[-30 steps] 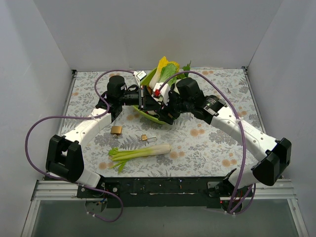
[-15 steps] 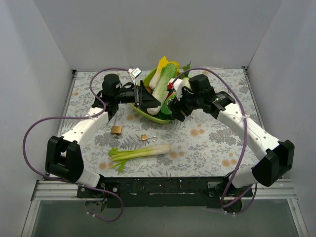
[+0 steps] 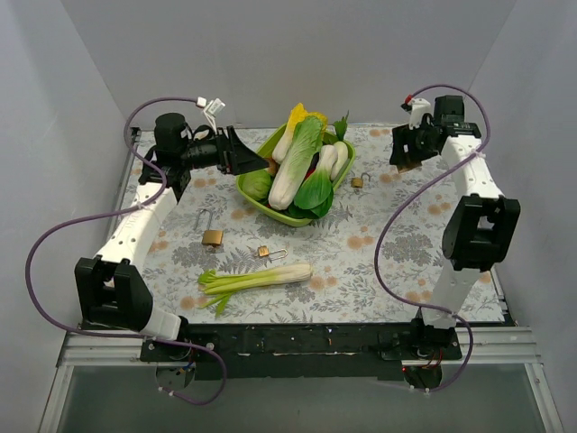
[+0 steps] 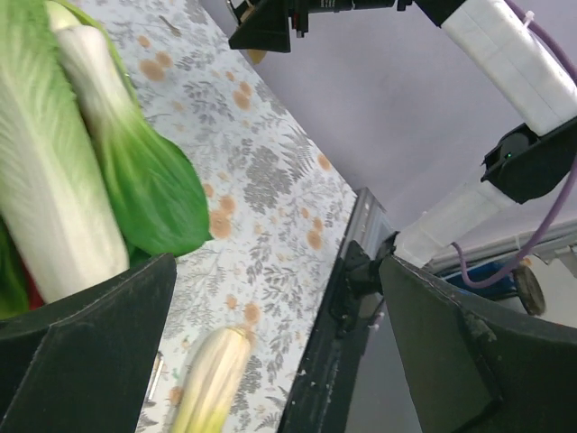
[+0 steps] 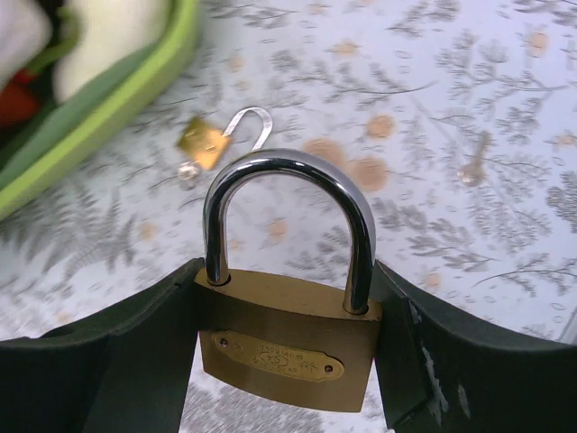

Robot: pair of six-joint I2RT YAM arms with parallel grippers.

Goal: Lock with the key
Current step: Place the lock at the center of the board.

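**Arms split apart: lock in the right pincer, key not yet picked up**

Pale walls box in a flower-patterned counter [image 3: 379,262], and my two arms now stand well apart across it. A second ago both were huddled over the green bowl [image 5: 126,90]. Since then the left has drawn back a little, to just left of the bowl, and the right has swung out to the far right corner.

The right pincer [image 5: 287,361] came away with the brass padlock [image 5: 284,347]. Its fingers are pressed against the two sides of the body, with the shackle standing up. Both shackle legs seem to sit in the body, though I cannot tell whether it is latched. The left pincer [image 4: 278,271] is spread wide and holds nothing.

My reading is that the lock is secured but the key is not. What looks like the key [image 5: 475,162] lies on the counter below the right wrist, beyond the held lock. I expect the free left pincer would have to fetch it, and that arm is on the opposite side.

The bowl, heaped with bok choy [image 3: 297,167], sits between the arms, so a straight reach would cross it. A small padlock [image 5: 200,142] with its shackle open lies near the bowl's rim. An open padlock [image 3: 213,237], a smaller lock [image 3: 264,252] and a leek [image 3: 257,278] lie toward the front left. I must not mistake any of those locks for mine.
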